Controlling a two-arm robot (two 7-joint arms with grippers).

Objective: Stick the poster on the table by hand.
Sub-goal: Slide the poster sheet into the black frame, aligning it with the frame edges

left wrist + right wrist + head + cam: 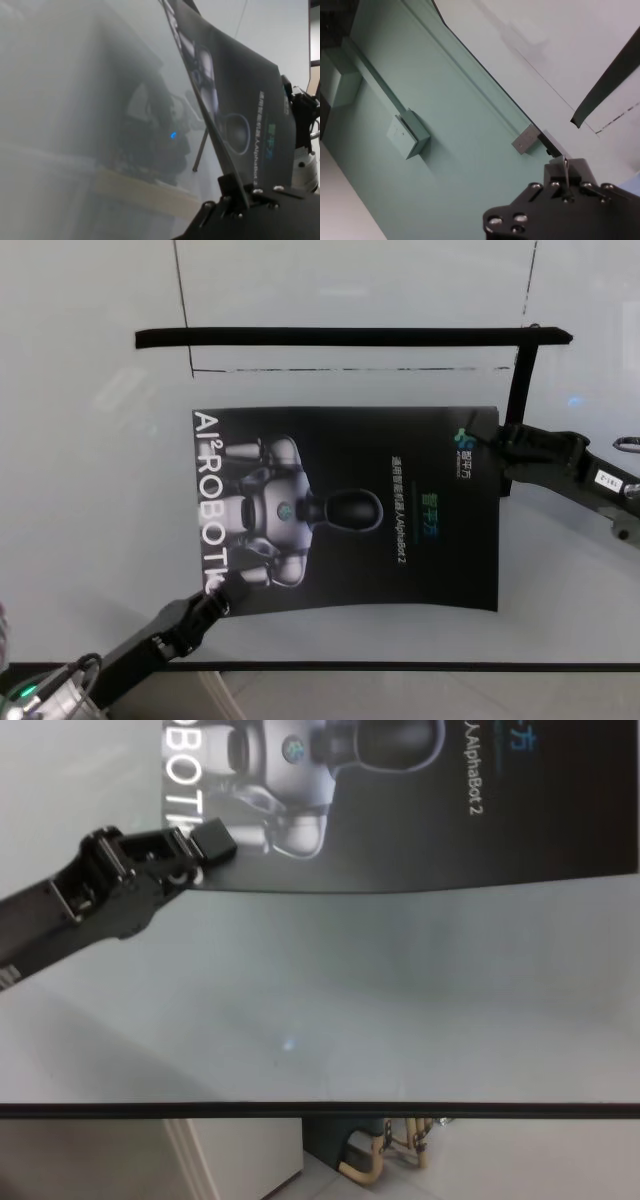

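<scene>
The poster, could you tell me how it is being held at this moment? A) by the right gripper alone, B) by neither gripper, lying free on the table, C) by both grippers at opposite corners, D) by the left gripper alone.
C: the left gripper pinches the poster's near left corner while the right gripper clamps its far right corner.

Pale grey-white table top w/ thin dark seam lines. Black bar [350,337] across it, black post [522,380] dropping from bar's right end. Dashed line just below bar. Well below bar, light tiled floor [250,1165], tan hose loops [385,1160].
</scene>
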